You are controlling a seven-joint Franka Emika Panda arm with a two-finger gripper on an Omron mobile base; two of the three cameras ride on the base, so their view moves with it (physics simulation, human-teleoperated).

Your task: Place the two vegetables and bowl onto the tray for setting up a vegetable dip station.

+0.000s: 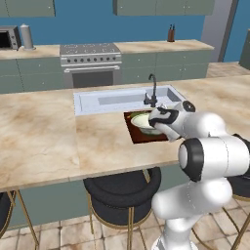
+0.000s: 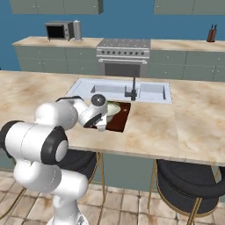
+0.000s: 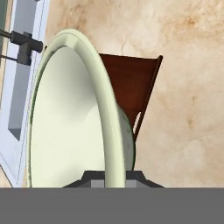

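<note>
Pinching the rim of the bowl (image 3: pixel 70 118), the claw (image 3: pixel 114 177) is clamped tight, one finger on each side of the pale edge. The bowl rises straight out from between the fingertips, its hollow turned to one side. Beyond it lies the tray (image 3: pixel 127 83), dark reddish brown, flat on the marbled counter (image 3: pixel 188 87). From the base cameras the bowl (image 1: pixel 141 121) sits over the tray (image 1: pixel 141 135), just in front of the sink (image 1: pixel 117 100) and its dark tap (image 1: pixel 153 90).
</note>
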